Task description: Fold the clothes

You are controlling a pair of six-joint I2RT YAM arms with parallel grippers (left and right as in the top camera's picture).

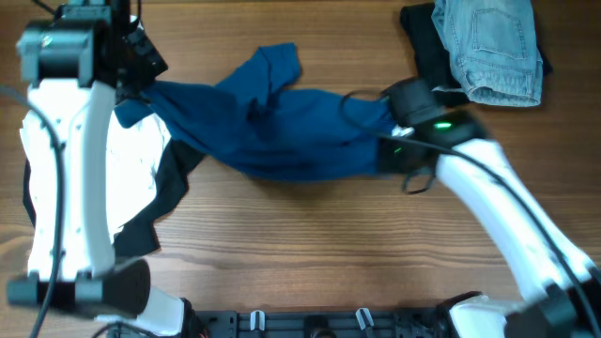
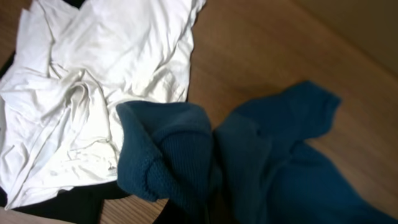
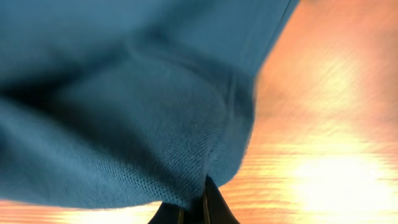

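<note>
While the deep-blue knit shirt (image 1: 282, 131) sags across the upper middle of the wooden bench (image 1: 329, 244), the left claw (image 1: 141, 89) pinches its upper-left end and the right claw (image 3: 200, 208) grips its right edge.

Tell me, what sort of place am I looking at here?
Probably a robotics lab test bench, not a home laundry: a wooden table, a white left arm and right arm based at its edge, and loose clothes: a blue shirt, white garment and denim.

A robot lab bench: wooden table (image 1: 319, 244) with two mounted arms (image 1: 66, 188).
</note>
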